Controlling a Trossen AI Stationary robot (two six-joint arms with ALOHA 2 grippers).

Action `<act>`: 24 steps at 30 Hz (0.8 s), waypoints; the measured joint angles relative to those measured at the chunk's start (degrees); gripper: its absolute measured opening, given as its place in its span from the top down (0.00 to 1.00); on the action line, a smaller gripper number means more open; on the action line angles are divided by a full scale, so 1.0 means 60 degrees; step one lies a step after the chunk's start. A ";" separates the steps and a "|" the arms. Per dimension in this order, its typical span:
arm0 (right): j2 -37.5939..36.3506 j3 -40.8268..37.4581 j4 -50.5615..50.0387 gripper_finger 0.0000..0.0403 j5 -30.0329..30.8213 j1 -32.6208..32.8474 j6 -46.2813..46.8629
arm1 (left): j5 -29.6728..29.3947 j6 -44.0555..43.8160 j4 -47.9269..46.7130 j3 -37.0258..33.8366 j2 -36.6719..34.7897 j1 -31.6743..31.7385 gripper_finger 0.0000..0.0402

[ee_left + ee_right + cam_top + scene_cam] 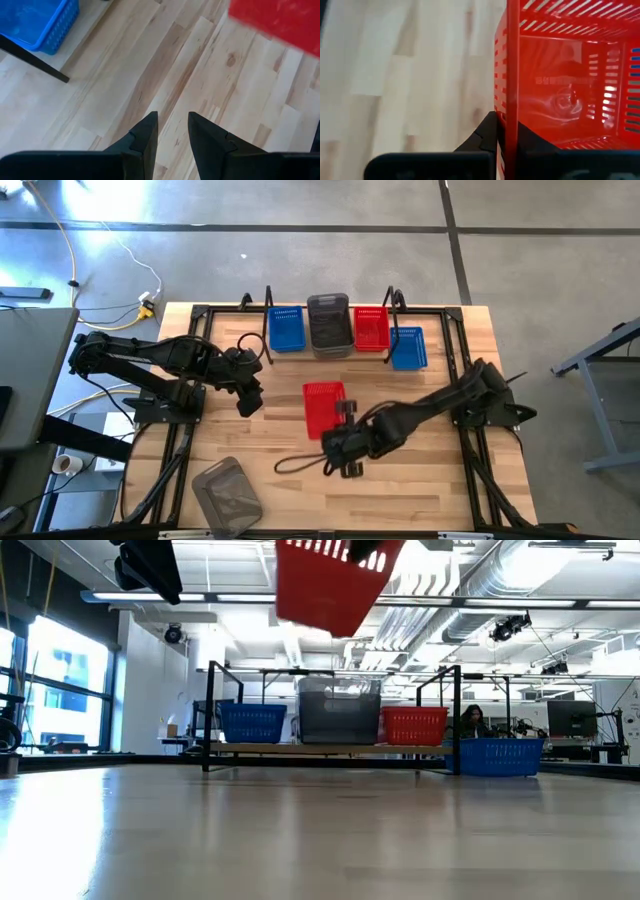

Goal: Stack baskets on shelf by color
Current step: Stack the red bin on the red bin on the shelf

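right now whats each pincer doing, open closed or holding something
Left pincer: open, holding nothing, above bare table.
Right pincer: closed on the wall of a red basket, lifted off the table.

Glossy plastic basket (560, 95), wood table (420, 480)

A light wooden table (420, 480) is seen, with a black wire shelf (262, 305) set along its far edge. On the shelf, a blue basket (287, 329), a grey basket (329, 326) and a red basket (371, 328) are lined up. Another blue basket (408, 348) is placed on the table just beside the shelf's right end. A second grey basket (226, 493) is laid near the front left edge.
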 joint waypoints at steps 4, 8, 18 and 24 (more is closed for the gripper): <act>-0.0475 0.0000 -0.0340 1.00 0.0459 -0.0368 -0.0039 | -0.0004 -0.0009 0.0004 0.0000 0.0000 0.0000 0.75; -0.0928 -0.0060 -0.0819 1.00 0.0902 -0.0792 0.0031 | 0.0031 -0.0025 0.0007 0.0000 0.0000 0.0000 0.75; -0.3206 -0.2725 0.0174 1.00 0.1394 -0.1897 0.0746 | 0.0091 0.0022 0.0040 0.0000 0.0000 0.0022 0.75; -0.4579 -0.3905 0.0553 1.00 0.1570 -0.2598 -0.0004 | 0.0074 0.0331 0.0084 0.0000 0.0000 0.0036 0.75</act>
